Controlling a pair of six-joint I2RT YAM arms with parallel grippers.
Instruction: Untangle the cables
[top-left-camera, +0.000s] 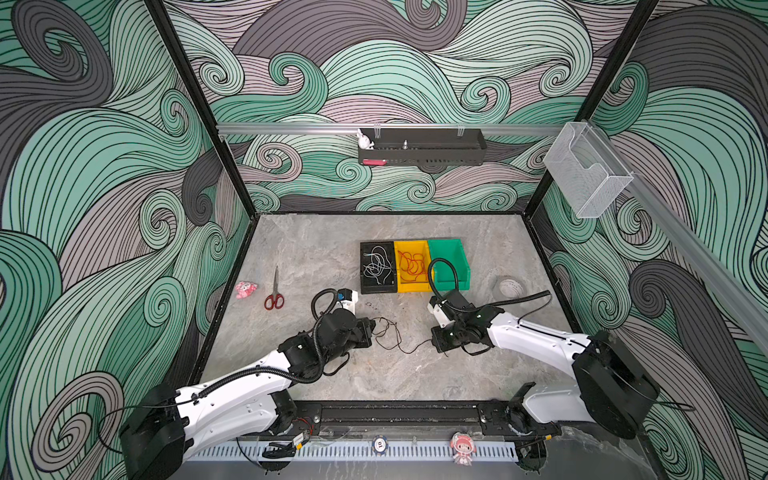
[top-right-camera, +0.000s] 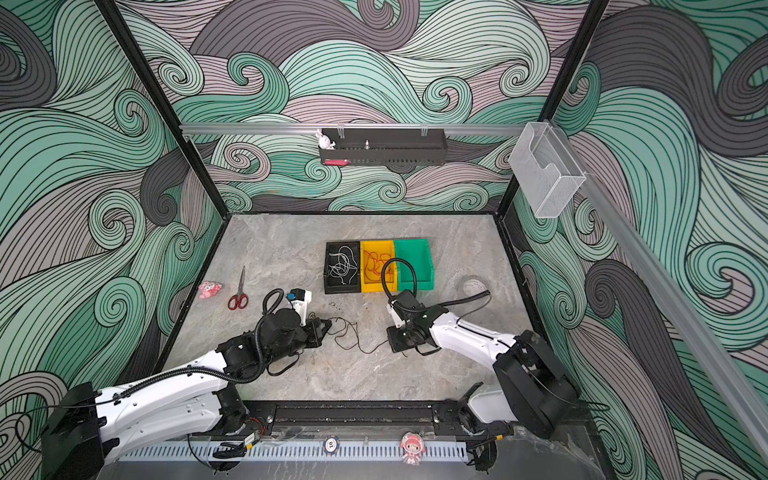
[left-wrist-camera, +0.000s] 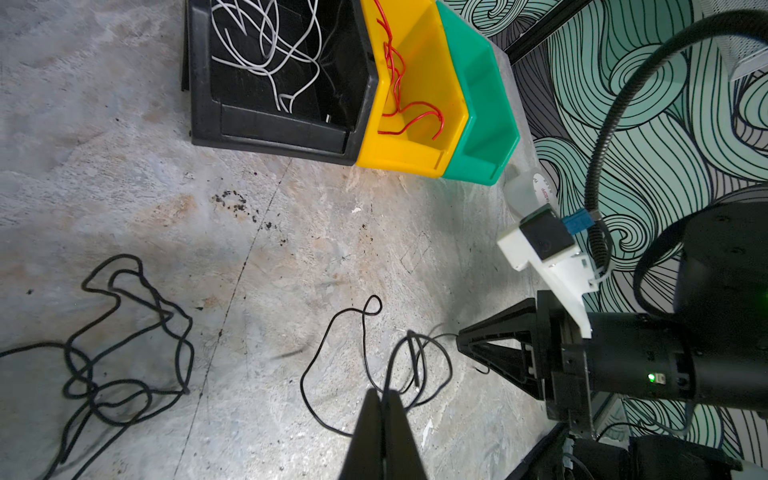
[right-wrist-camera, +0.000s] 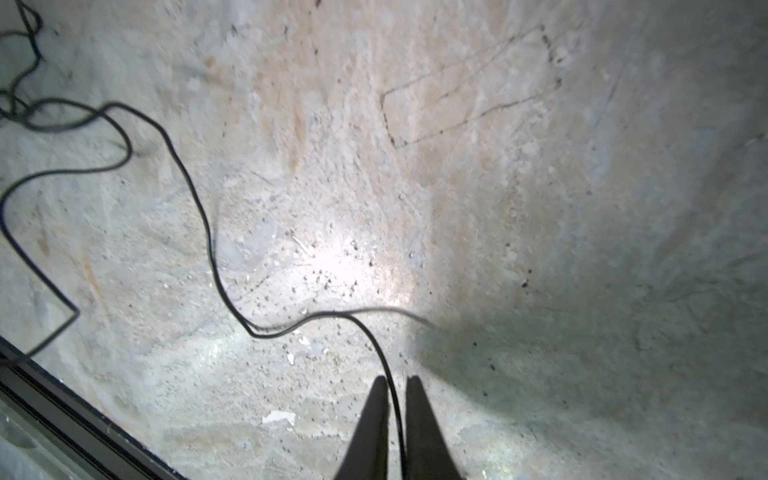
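While both arms work low over the table (top-left-camera: 311, 249), the black cable (top-left-camera: 400, 343) lies loose on the surface between the two grippers, near the table's centre. In both top views the left gripper (top-left-camera: 372, 328) sits at the cable's 9 o'clock end and the right gripper (top-left-camera: 434, 340) at its 3 o'clock end.

Left gripper (left-wrist-camera: 384, 392): jaws pressed together, clamping the black cable (left-wrist-camera: 364, 332) where several small loops bunch at the tips.

Right gripper (right-wrist-camera: 394, 380): jaws drawn narrow, with the black cable (right-wrist-camera: 208, 232) running into the slit between them but not yet pinched. From there the cable snakes across the table in slack curves.

Sorted cables: at 12 o'clock from the black cable, three bins stand side by side, walls touching.
- The black bin (top-left-camera: 377, 289) holds the white cables (top-left-camera: 376, 266) in a loose coil.
- The yellow bin (top-left-camera: 411, 286), at the black bin's 3 o'clock side, holds the red cables (top-left-camera: 411, 264).
- The green bin (top-left-camera: 451, 282) stands at the yellow bin's 3 o'clock side.

Other items: the scissors (top-left-camera: 274, 297) lie closed at 10 o'clock from the left gripper, well apart from all cables.
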